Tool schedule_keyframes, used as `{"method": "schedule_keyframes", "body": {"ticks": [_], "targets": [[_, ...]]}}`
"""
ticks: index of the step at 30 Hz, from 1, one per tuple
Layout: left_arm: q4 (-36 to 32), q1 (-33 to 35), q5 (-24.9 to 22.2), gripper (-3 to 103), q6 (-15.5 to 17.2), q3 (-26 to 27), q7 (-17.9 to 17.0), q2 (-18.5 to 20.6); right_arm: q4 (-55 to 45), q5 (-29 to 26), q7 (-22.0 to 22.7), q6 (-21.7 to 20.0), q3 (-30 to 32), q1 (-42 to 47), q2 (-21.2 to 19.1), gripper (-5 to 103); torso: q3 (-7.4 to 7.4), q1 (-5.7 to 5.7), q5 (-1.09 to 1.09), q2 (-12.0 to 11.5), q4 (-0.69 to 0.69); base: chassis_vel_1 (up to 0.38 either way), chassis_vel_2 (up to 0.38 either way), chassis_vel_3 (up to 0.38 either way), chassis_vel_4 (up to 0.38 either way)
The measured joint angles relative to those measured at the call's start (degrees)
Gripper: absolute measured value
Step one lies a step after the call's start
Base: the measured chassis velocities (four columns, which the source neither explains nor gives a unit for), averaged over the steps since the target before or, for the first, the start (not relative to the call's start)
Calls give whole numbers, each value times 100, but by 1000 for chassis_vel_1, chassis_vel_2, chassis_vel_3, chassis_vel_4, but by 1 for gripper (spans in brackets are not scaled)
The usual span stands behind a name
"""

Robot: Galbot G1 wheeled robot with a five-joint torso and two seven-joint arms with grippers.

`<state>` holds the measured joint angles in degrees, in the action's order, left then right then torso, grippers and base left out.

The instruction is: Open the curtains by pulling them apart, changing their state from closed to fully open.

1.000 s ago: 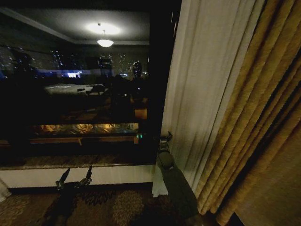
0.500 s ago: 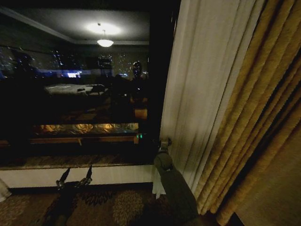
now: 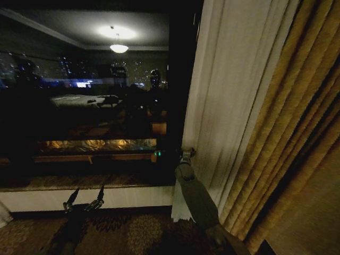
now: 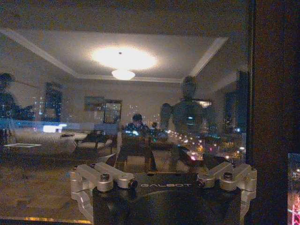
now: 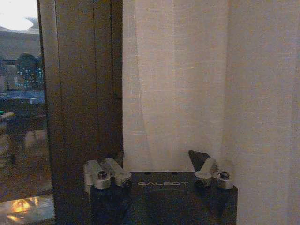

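Right gripper (image 3: 186, 155), fingers spread, sits at the curtain (image 3: 228, 95) edge, curtain bunched at 3 o'clock beside the window (image 3: 85, 95). Left gripper (image 3: 84, 200), spread, idles at 7 o'clock.

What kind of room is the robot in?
Probably a hotel room or bedroom at night: a big dark window mirroring a ceiling lamp, sheer curtains, a golden drape and patterned carpet.

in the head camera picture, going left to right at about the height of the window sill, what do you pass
Left pincer low by the sill → dark window glass → dark window frame → right pincer at the sheer curtain's edge → sheer off-white curtain → golden-yellow drape.
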<state>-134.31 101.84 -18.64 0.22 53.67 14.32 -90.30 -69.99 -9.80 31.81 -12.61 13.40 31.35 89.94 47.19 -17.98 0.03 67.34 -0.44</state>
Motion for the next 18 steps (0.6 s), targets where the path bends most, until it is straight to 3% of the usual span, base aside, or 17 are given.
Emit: {"method": "schedule_keyframes", "body": {"ticks": [8, 10, 13, 16, 18], "targets": [[-3, 12, -1, 100, -5, 6, 0, 6, 24, 93, -112, 86, -2, -10, -2, 44, 0, 0, 0, 0, 0, 0, 0, 0, 0], [-4, 12, -2, 100, -5, 7, 0, 7, 24, 93, -123, 90, -2, -14, -2, 44, 0, 0, 0, 0, 0, 0, 0, 0, 0], [-4, 13, -9, 100, -5, 11, 0, 7, 30, 95, -186, 118, 6, -26, -3, 28, 0, 0, 0, 0, 0, 0, 0, 0, 0], [-4, 12, -11, 100, -6, 11, 0, 5, 34, 100, -209, 129, 18, -28, -4, 24, 0, 0, 0, 0, 0, 0, 0, 0, 0], [-4, 9, -13, 100, -5, 12, 0, 5, 34, 113, -246, 141, 37, -30, -5, 13, 0, 0, 0, 0, 0, 0, 0, 0, 0]]}}
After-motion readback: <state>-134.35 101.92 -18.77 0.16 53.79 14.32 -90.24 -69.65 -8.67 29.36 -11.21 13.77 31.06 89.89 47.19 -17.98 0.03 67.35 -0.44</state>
